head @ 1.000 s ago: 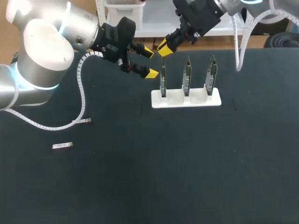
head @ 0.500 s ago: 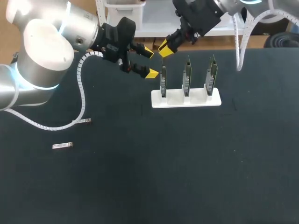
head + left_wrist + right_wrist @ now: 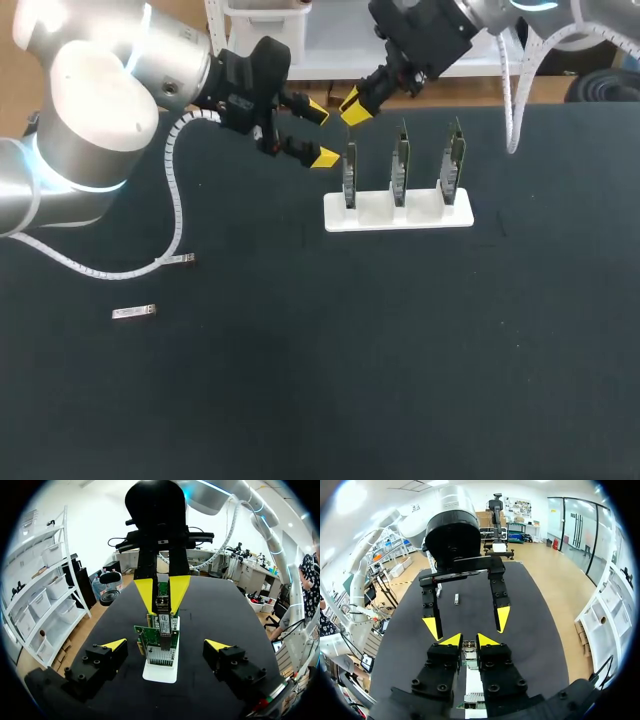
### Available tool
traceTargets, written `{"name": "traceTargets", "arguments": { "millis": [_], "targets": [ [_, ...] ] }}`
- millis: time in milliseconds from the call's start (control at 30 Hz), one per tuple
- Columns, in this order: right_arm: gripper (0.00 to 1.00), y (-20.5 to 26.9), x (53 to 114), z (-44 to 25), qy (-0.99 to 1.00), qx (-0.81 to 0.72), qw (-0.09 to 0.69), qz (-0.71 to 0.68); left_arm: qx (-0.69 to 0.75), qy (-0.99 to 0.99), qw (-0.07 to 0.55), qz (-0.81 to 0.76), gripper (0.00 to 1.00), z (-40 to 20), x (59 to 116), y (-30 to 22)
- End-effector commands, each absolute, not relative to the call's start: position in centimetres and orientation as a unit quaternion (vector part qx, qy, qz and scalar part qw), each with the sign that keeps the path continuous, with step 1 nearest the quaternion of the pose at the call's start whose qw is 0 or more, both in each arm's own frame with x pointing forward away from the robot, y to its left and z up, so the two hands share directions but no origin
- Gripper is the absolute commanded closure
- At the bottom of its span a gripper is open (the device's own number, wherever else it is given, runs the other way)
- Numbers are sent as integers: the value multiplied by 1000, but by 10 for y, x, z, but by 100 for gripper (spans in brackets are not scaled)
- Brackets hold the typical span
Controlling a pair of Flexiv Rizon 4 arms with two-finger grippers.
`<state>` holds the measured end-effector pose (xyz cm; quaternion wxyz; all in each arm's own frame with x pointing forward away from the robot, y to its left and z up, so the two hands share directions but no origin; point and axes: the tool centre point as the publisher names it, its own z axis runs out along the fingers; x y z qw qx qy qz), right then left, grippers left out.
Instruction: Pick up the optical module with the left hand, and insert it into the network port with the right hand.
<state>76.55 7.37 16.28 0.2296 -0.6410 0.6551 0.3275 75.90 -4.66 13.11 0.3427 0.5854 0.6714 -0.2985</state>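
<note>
White holder (image 3: pixel 398 212) carries three green cards (image 3: pixel 400 165) upright; a spare module (image 3: pixel 133 313) lies flat, well apart. Left gripper (image 3: pixel 321 134) gapes wide, holding nothing.

Left wrist view: right gripper (image 3: pixel 161 609) pinches the module (image 3: pixel 161 600), long axis vertical, atop the nearest card (image 3: pixel 160 647).

Right wrist view: its fingers (image 3: pixel 487 640) stand close together on the module.

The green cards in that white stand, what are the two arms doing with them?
The right hand is closed on a small optical module just above the end card in the white stand, seemingly at its port. The left hand hangs open and empty beside that card. Another small module lies on the table, well away from the stand.
</note>
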Motion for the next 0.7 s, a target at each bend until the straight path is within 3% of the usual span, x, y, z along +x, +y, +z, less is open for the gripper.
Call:
{"name": "traceTargets", "arguments": {
  "millis": [33,67,100,133,700],
  "targets": [
    [100,74,765,162,655,-641,229,328,586,673,340,-297,0,131,760,-48],
    [78,73,765,162,655,-640,229,328,586,673,340,-297,0,131,760,-48],
    [10,73,765,162,656,-640,229,329,586,673,340,-297,0,131,760,-48],
    [0,73,764,163,656,-640,229,329,586,673,340,-297,0,131,760,-48],
    [0,55,764,175,648,-591,281,390,586,673,340,-297,0,131,760,-48]
  ]
}}
